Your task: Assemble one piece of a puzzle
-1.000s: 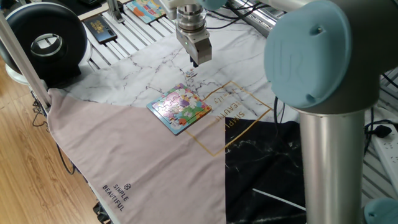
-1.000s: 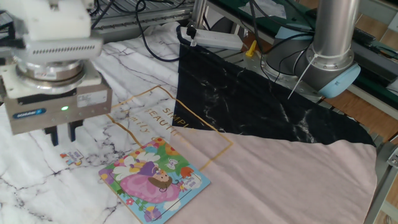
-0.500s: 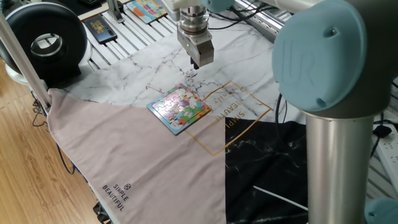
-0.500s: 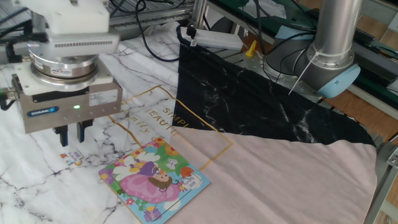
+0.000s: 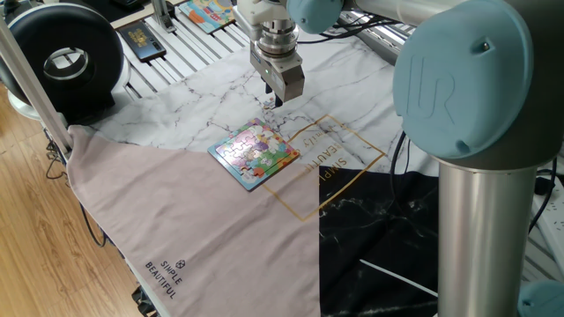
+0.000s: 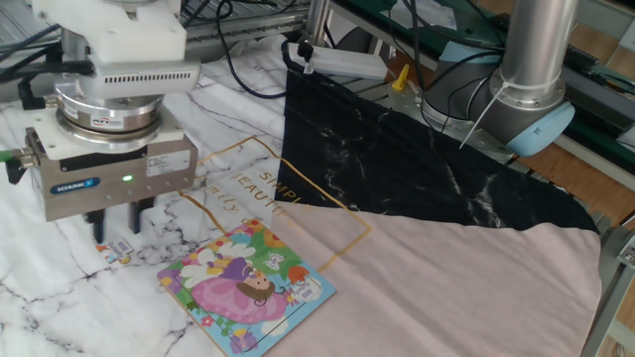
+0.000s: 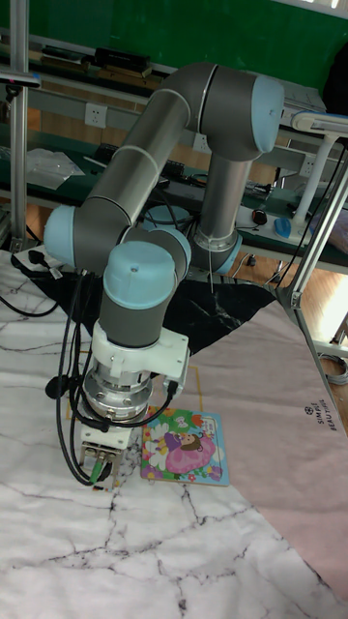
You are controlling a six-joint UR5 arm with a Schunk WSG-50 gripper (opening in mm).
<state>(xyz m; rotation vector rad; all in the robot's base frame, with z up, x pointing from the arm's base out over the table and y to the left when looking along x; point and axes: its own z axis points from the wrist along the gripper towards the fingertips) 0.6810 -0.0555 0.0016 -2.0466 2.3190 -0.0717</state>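
end effector hovering over loose piece on marble tabletop, fingers slightly spread, holding nothing; puzzle lying just beside.

Small square puzzle with a pastel cartoon picture and a thin blue rim, showing a figure in a pink dress among green, yellow and white patches. Lying flat and face up on the cloth-covered table, turned so its corners point diamond-wise in both fixed views, resting mostly on the white marble-print cloth where that meets the plain pinkish-grey cloth. Just beside a gold-printed square outline with lettering, one corner near that outline's edge; one small loose piece lying apart, off a corner of the board.
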